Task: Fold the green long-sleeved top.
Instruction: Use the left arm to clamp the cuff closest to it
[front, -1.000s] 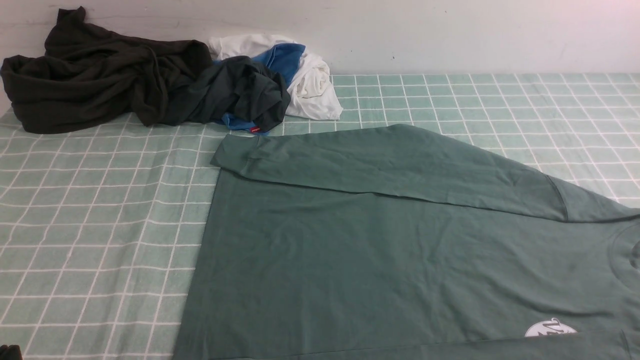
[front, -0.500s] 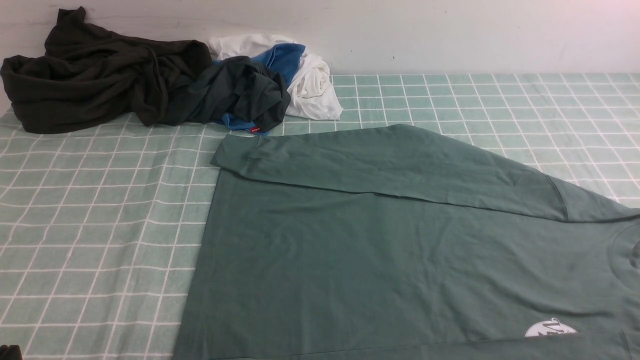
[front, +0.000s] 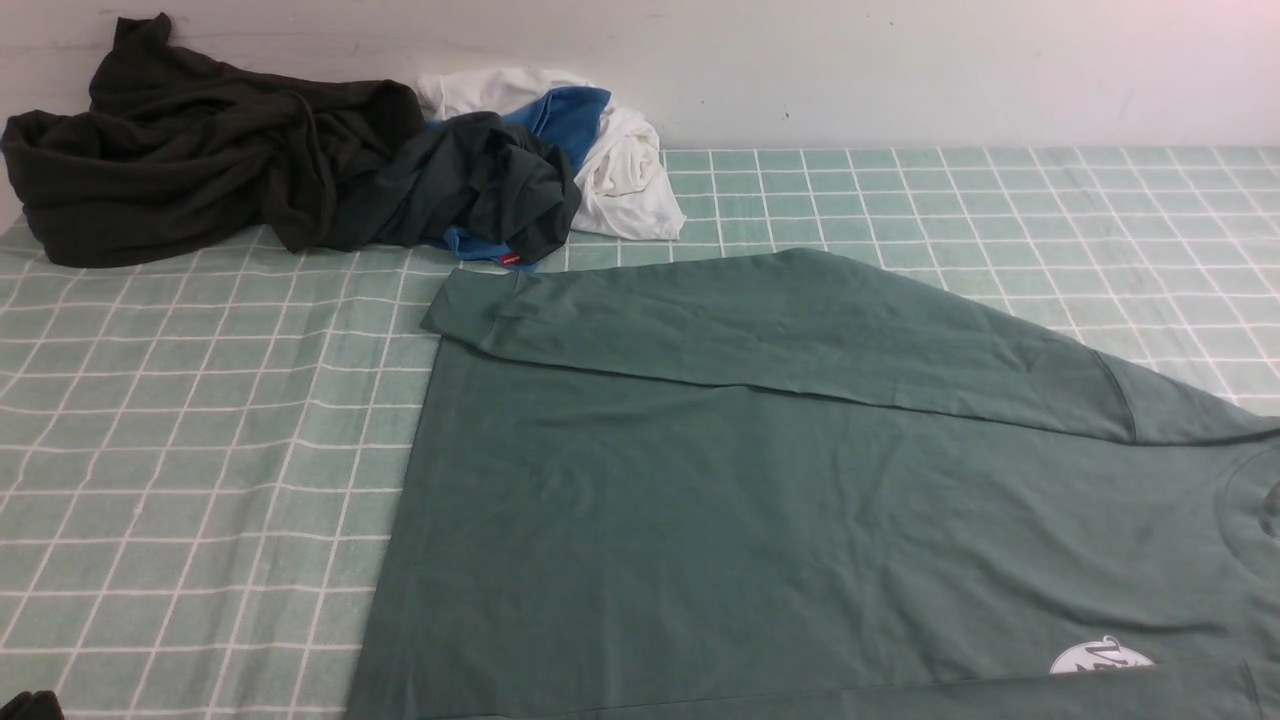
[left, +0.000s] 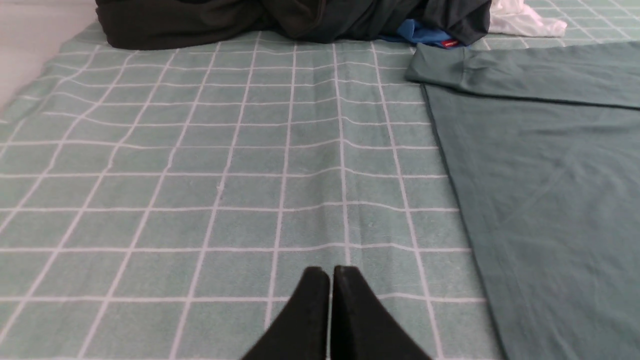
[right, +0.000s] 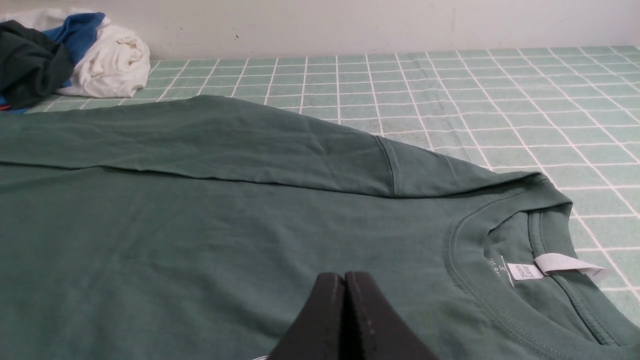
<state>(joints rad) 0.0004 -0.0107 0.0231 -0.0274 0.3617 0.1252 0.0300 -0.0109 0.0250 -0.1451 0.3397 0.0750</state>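
Green long-sleeved top (front: 800, 520) lies flat, front up, on the mint grid cloth (front: 200, 450) and fills the bench from centre out toward 3 to 5 o'clock. Its long axis runs 9 to 3, with the hem (left: 460, 165) at the 9 end and the ribbed collar (right: 465, 270) at the 3 end. The far sleeve (front: 780, 320) is folded in along the 12 o'clock edge, cuff pointing to 9. Left jaws are pressed together and empty over bare cloth, with the hem near, toward 3 o'clock of them. Right jaws are likewise closed and empty, low over the chest, with the collar near at about 2 o'clock. Judgement: left arm is nearer the hem, right arm nearer the collar. A dark garment heap (front: 200, 150) and a white-and-blue bundle (front: 610, 150) sit at 11 to 12 o'clock, just beside the cuff.
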